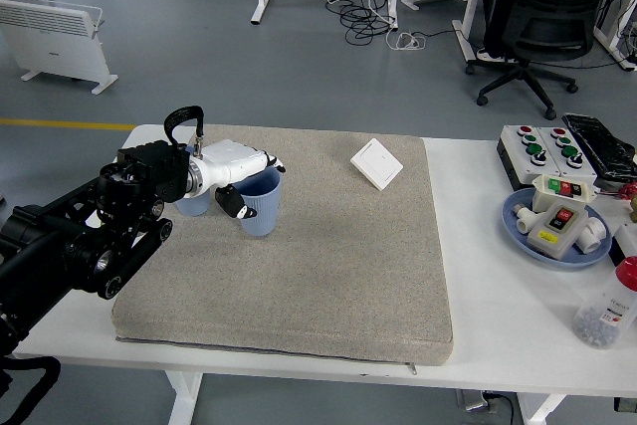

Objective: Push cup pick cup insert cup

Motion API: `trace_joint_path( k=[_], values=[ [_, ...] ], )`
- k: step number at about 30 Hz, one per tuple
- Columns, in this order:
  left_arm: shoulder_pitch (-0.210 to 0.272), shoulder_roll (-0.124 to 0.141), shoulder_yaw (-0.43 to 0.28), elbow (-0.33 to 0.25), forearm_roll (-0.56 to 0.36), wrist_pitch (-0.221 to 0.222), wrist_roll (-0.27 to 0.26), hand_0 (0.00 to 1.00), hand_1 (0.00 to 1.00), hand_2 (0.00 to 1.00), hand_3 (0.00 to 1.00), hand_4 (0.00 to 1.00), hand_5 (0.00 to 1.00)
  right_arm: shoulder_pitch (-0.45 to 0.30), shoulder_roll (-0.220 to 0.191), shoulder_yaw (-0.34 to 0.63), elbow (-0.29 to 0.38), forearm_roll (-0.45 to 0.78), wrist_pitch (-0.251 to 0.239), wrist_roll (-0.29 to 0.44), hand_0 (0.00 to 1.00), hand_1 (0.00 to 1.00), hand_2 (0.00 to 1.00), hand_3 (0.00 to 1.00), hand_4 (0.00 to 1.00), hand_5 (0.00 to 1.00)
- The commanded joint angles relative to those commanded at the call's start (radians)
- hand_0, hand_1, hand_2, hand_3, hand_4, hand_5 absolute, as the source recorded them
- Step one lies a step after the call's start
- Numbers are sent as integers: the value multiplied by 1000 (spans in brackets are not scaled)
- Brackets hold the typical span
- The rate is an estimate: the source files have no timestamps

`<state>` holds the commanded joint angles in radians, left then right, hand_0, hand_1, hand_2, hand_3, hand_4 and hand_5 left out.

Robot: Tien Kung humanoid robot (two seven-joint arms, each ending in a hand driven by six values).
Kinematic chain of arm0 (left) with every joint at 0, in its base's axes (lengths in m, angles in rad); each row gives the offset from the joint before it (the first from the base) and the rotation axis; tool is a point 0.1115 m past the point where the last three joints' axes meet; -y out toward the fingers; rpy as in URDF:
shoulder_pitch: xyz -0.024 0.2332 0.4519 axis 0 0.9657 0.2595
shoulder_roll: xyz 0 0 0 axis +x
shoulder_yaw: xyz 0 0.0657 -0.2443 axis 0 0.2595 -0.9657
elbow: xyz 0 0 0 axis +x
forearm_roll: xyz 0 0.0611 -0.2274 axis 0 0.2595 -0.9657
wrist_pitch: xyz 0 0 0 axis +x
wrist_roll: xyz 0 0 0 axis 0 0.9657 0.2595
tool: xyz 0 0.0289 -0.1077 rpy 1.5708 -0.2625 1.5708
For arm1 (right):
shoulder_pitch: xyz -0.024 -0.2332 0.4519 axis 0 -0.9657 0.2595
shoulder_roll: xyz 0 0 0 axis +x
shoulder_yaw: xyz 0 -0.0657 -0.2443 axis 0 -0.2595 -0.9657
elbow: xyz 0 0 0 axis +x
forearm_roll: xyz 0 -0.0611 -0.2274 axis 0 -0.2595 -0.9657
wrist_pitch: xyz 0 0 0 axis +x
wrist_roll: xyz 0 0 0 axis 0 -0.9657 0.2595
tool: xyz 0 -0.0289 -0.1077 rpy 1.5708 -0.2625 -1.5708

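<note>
A blue cup (263, 210) stands upright on the grey mat (328, 246), near its far left corner. My left hand (242, 178), white with black fingertips, reaches in from the left. Its fingers lie over the cup's far rim and its thumb (231, 204) presses the cup's near left side, so it is shut on the cup. A second blue cup (195, 204) sits just behind it, mostly hidden under my left wrist. The right arm is out of view.
A white switch plate (376, 163) lies at the mat's far edge. On the table at the right are a button box (540, 152), a blue plate (520, 226) with small parts, and a clear bottle (605, 308). An office chair stands beyond.
</note>
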<state>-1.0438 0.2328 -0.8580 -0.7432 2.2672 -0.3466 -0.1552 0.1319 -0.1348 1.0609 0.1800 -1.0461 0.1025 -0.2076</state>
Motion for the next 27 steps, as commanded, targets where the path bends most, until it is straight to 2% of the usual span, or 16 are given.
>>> trace_joint_path(
  k=[1, 4, 5, 8, 10, 14, 18, 27],
  values=[
    [-1, 5, -2, -18, -1, -8, 4, 499, 350, 352, 419, 361, 2, 0, 0, 1, 0, 0, 0, 0, 774, 679, 676, 567, 128, 473],
    [-20, 49, -19, -100, -35, -72, 30, 502, 340, 343, 422, 358, 2, -2, -2, 2, 0, 6, -1, 1, 774, 679, 676, 567, 128, 473],
    [-22, 53, -20, -111, -37, -78, 32, 502, 340, 343, 422, 358, 2, -2, -2, 2, 0, 7, -1, 1, 774, 679, 676, 567, 128, 473],
    [-56, 99, -53, -180, -44, -111, 56, 504, 334, 336, 429, 347, 2, -6, -4, 8, 0, 2, -1, 0, 774, 679, 675, 567, 129, 474],
    [-69, 112, -66, -190, -41, -118, 62, 504, 334, 336, 429, 347, 2, -6, -5, 8, 0, 3, -2, -1, 774, 679, 675, 567, 129, 474],
    [-100, 136, -105, -153, -3, -139, 80, 508, 336, 338, 430, 352, 2, -9, -7, 8, 0, 3, -2, -2, 774, 679, 676, 567, 130, 473],
    [-111, 149, -143, -82, 2, -143, 83, 508, 336, 338, 430, 352, 2, -11, -8, 6, 0, 7, -2, -2, 774, 679, 676, 567, 130, 473],
    [-118, 152, -167, 16, 2, -133, 72, 522, 346, 345, 435, 367, 2, -5, -7, 8, 0, 5, -3, -2, 773, 679, 676, 567, 130, 474]
  ],
)
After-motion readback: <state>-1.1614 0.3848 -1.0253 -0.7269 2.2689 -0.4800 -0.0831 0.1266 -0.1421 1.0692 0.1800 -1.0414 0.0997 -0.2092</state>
